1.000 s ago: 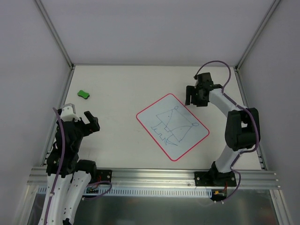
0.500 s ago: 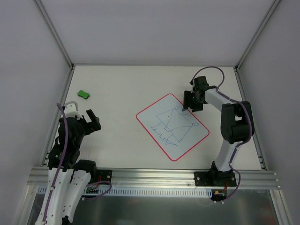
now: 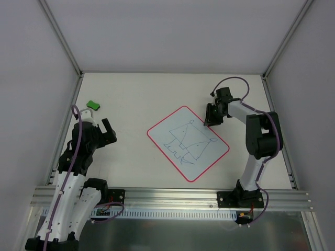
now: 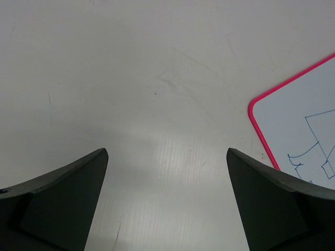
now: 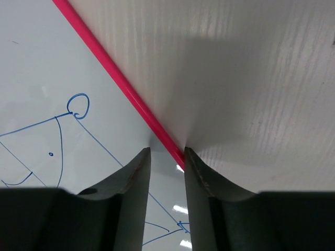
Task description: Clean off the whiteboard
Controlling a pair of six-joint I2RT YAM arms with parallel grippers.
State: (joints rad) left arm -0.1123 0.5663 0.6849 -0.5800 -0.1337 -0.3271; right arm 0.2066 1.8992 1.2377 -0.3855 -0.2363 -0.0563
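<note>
White walls and metal posts are seen closing in a pale surface, with a metal rail along its near edge where both arms are bolted.

At the middle of the surface, a little to the right, the whiteboard is laid flat and turned at an angle, so that one corner points to the far side and another to the near rail. Thin blue line drawings are borne on its white face, and a red border is run round it.

Far off at the left back, a small green block is found, well apart from the whiteboard.

On the left side of the surface the left pincer is held wide, with nothing between its fingers. Bare surface is shown between them in the left wrist view, with a whiteboard corner at the right.

At the whiteboard's far right edge the right pincer is set low. It is drawn narrow, and the red border is seen running into the slim gap: one finger is placed over the white face, the other over the bare surface. Whether the edge is actually clamped cannot be told.
</note>
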